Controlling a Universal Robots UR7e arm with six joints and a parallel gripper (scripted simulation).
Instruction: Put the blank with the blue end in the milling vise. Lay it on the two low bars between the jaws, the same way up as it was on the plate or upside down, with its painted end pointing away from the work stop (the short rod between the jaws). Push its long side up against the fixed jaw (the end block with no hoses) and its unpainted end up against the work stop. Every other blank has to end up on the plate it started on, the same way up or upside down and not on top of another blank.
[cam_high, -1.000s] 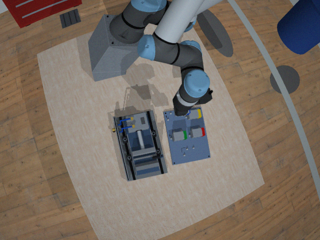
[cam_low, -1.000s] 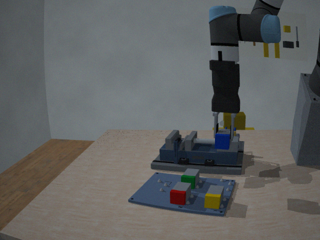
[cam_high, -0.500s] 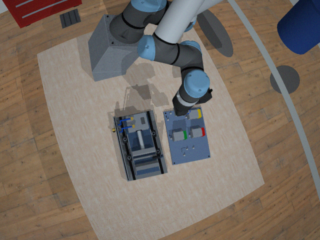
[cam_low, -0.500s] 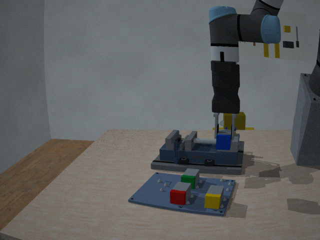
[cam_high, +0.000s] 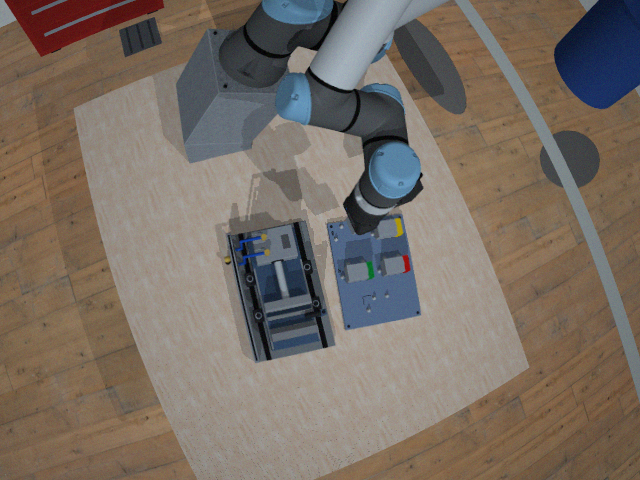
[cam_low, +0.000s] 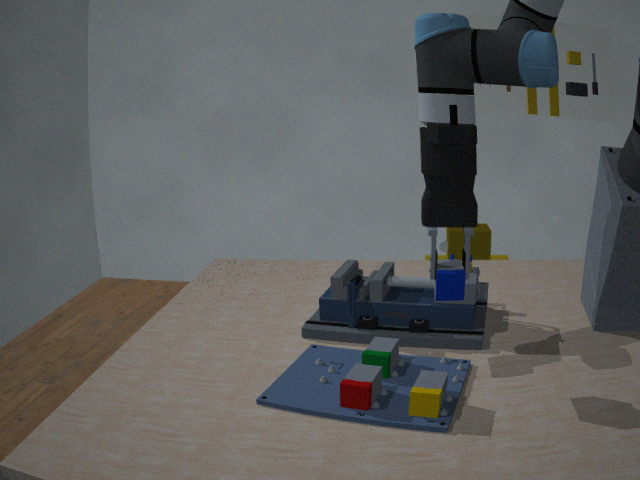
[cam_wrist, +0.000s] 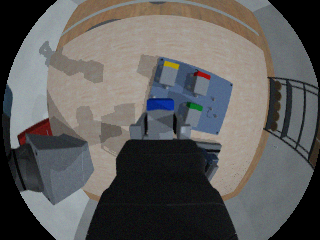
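Observation:
My gripper (cam_low: 449, 271) is shut on the blank with the blue end (cam_low: 449, 283) and holds it in the air over the far corner of the blue plate (cam_high: 374, 273). In the wrist view the blank's blue end (cam_wrist: 160, 104) sticks out past the fingers. In the overhead view my wrist (cam_high: 372, 214) hides the blank. The milling vise (cam_high: 281, 289) stands left of the plate with its jaws apart and nothing between them; it also shows in the side view (cam_low: 398, 304). Blue hoses (cam_high: 248, 246) mark its far end.
Three other blanks lie on the plate: green-ended (cam_high: 360, 270), red-ended (cam_high: 396, 264) and yellow-ended (cam_high: 390, 227). The grey robot pedestal (cam_high: 222, 98) stands behind the vise. A red cabinet (cam_high: 77, 20) and a blue barrel (cam_high: 599, 51) stand off the table.

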